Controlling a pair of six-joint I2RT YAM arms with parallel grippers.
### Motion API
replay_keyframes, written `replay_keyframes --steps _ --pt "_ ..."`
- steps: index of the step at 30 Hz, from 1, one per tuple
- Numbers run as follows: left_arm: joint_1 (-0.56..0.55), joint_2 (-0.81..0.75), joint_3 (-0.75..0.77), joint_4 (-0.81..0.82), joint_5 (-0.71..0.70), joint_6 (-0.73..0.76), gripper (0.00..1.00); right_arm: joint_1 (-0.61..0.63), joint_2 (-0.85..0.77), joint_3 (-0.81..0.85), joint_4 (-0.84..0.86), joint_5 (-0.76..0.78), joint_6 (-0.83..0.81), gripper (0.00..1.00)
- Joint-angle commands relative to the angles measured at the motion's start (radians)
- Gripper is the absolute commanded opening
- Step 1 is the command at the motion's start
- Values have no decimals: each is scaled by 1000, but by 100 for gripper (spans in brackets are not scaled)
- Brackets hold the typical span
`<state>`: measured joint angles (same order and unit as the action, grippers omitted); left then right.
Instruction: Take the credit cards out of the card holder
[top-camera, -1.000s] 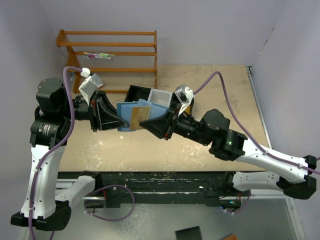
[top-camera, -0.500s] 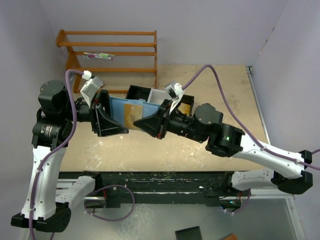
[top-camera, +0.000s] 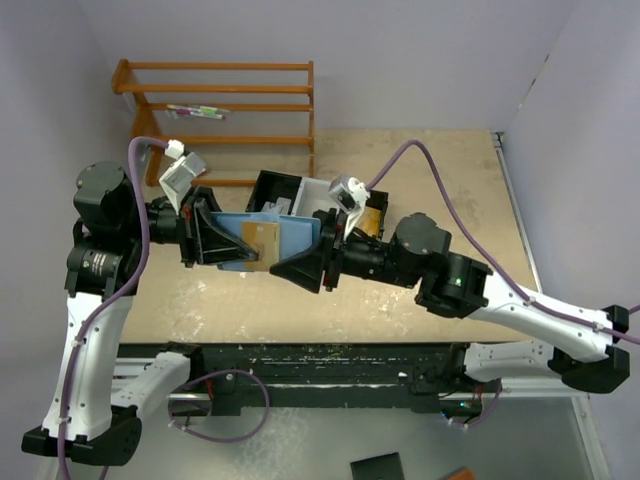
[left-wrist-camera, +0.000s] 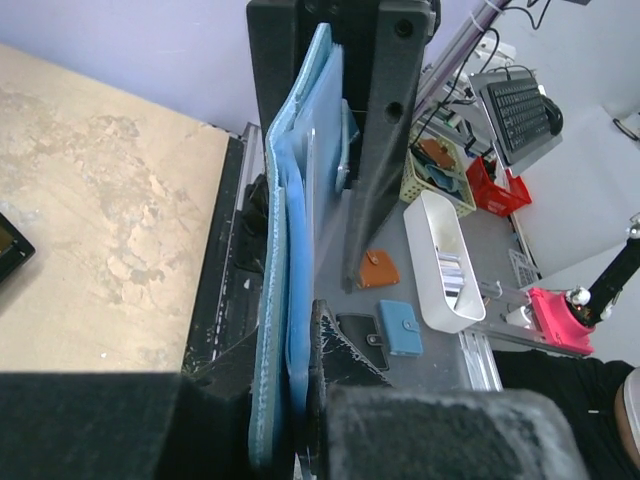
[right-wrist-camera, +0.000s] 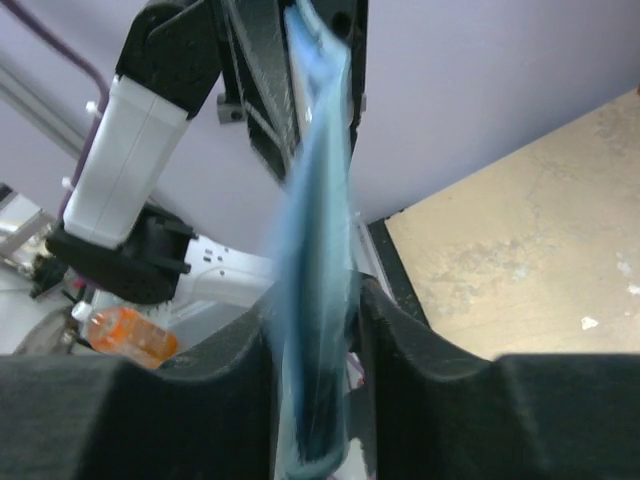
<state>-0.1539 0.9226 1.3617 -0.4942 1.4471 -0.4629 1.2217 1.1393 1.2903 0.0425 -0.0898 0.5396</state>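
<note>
Both arms bend inward with forearms roughly level, tips facing each other. The left end effector pinches the card holder — fingers closed against it, and the right end effector is opening.

The card holder is light blue, and the credit card showing on it is gold-tan. The table is mottled beige. The far rack is orange-brown wood. The cable is purple. The left arm and right arm are black and white.
</note>
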Motion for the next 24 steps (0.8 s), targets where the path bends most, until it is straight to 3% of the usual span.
replay_keyframes --steps 1,5,7,9,13,19,24 --pt "5 1 -3 127 31 -103 1 -56 -95 -53 80 -128 27 51" --pt "5 0 -16 144 13 -117 0 -244 -167 -97 76 -244 122 62" --pt "5 7 -1 47 -63 -41 0 -315 -217 -90 49 -267 135 63" --pt "5 33 48 -137 -204 136 0 -332 -250 -61 8 -247 111 62" --pt "5 88 84 -286 -387 263 0 -330 -257 -19 23 -276 106 58" --pt "5 96 44 -261 -364 258 0 -325 -114 -13 166 -434 197 53" --pt "5 94 50 -262 -257 250 0 -323 -18 -33 204 -456 217 52"
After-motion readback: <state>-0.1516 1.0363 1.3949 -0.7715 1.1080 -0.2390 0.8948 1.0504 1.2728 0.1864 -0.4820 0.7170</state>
